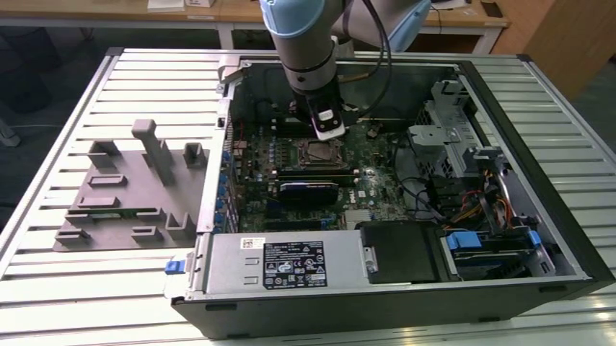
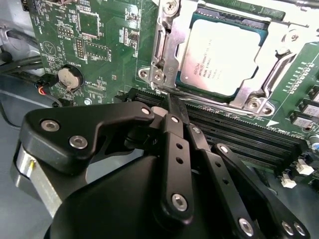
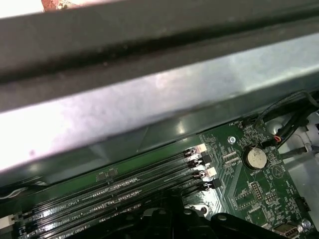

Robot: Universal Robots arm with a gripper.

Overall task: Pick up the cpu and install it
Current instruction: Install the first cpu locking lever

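In the second wrist view the end effector point(image 2: 172, 107) has its black fingers point(image 2: 174, 144) drawn together with nothing between them, their tips over the memory slots point(image 2: 239, 137), and just beyond them the cpu point(image 2: 224, 55) lies seated in the metal-framed socket point(image 2: 167, 45). The first wrist view shows the slots' latched ends point(image 3: 202, 162), a coin battery point(image 3: 255, 158) and the blurred case wall point(image 3: 149, 94). In the exterior view the arm point(image 1: 308, 50) hides the fingers, reaching into the open computer case point(image 1: 568, 238) on the slatted table point(image 1: 58, 288), with a gray fixture point(image 1: 135, 187) well off to one side.
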